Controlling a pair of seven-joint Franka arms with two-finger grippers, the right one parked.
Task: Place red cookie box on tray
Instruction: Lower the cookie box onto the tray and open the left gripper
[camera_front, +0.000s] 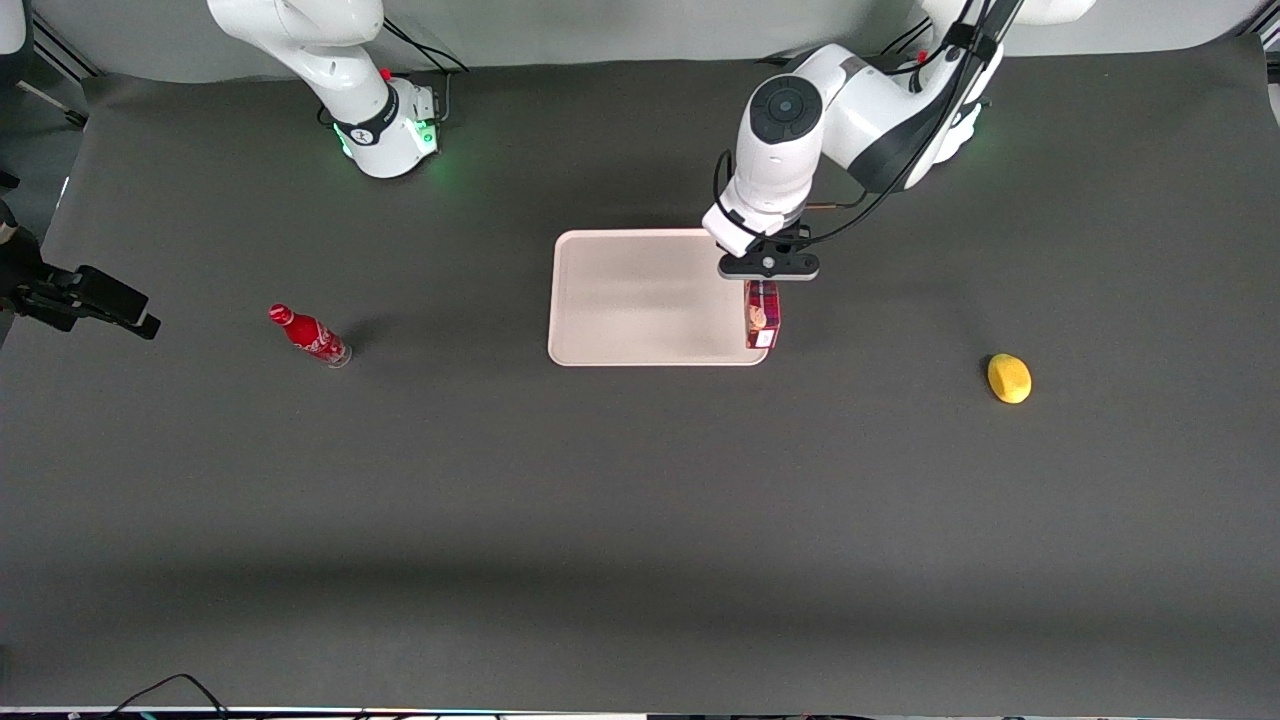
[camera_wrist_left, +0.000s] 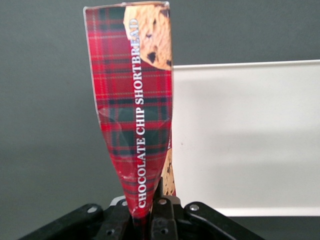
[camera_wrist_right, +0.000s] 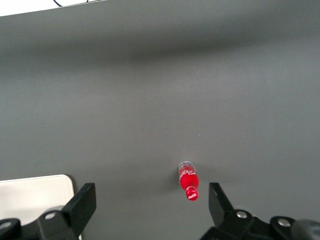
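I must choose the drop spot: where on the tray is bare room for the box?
The gripper holds the red cookie box at the tray edge toward the working arm. The tray surface from the box to its rim toward the parked arm is bare. Nothing crowds it; soda bottle and lemon lie apart.

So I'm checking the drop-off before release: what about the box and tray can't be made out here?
- Whether the red cookie box touches the tray or hangs above its rim: front view looks straight down.
- The box's gripped end: the gripper and arm cover it in the front view; the fingers hide it in the left wrist view.
- Tray's full outline: cut off by the frame and box in the left wrist view.
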